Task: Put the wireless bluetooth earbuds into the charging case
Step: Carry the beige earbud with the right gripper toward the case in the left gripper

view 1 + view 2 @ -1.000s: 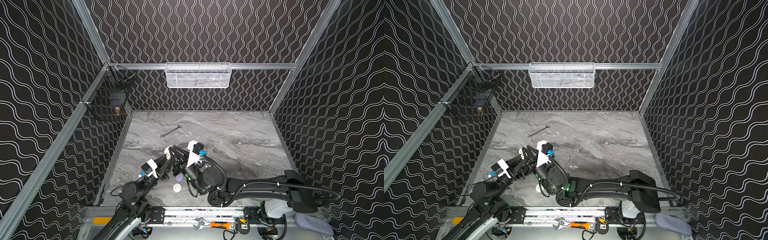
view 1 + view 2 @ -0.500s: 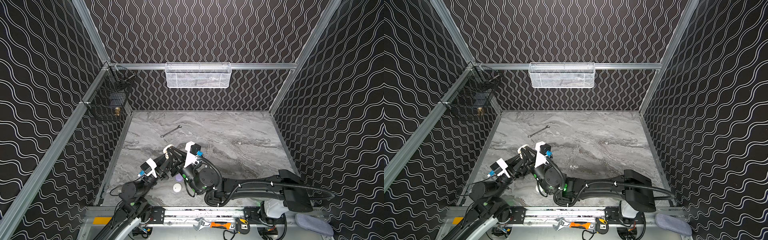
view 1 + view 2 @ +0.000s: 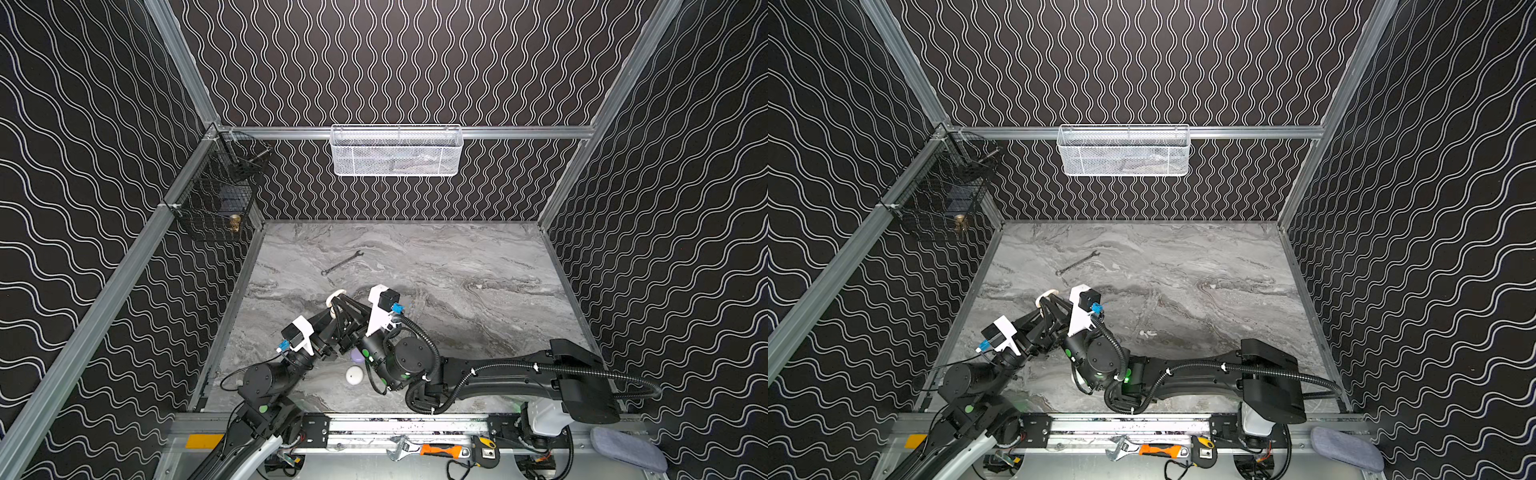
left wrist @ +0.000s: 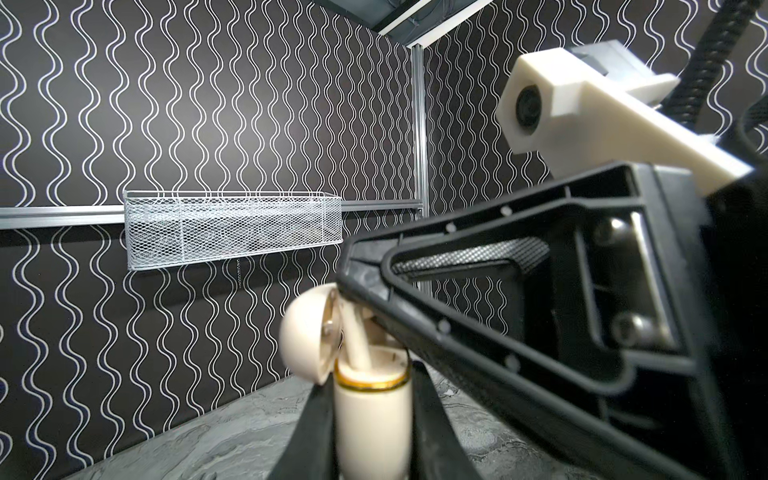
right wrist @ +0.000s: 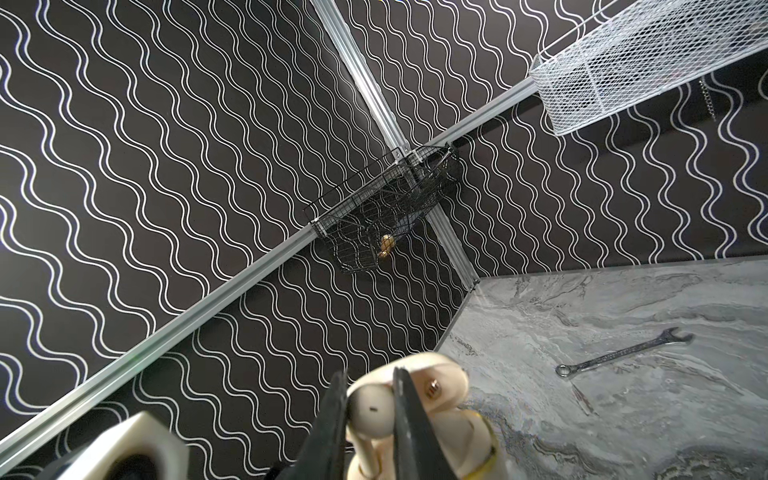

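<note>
Glossy plastic case (image 4: 372, 415), seemingly stone tabletop (image 3: 457, 257)

Top views (stereo pair): set high over the front edge of the desk (image 3: 478, 266), angled down toward the back wall (image 3: 395, 62); distant. Both cover the whole desk, white mesh basket (image 3: 395, 151), black wire basket (image 3: 216, 199) and wrench (image 3: 341, 262).
Left wrist view: low, close behind the left claw (image 4: 370, 390), facing the back wall and white mesh basket.
Right wrist view: low, close behind the right claw (image 5: 370, 399), facing the desk's back left corner. Shares both baskets and the wrench with the top views.
</note>
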You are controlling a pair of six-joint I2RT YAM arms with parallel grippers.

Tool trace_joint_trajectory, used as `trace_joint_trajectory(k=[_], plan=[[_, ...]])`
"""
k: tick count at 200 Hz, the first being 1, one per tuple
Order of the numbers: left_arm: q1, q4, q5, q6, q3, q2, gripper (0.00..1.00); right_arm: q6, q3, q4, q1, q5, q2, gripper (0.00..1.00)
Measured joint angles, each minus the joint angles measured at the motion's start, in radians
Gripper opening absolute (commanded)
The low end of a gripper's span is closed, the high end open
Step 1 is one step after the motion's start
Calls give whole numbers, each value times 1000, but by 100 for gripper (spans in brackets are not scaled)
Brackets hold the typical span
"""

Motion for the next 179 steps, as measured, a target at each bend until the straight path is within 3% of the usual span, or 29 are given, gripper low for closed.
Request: trace_joint_trajectory(k=[89, 131, 179], plan=[[0, -58, -2, 0, 6, -20, 0, 21, -49, 48, 22, 37, -1, 12], [0, -53, -10, 0, 3, -26, 0, 21, -42, 43, 23, 39, 2, 35], [2, -48, -10, 2, 3, -38, 0, -9, -67, 40, 38, 45, -24, 42]])
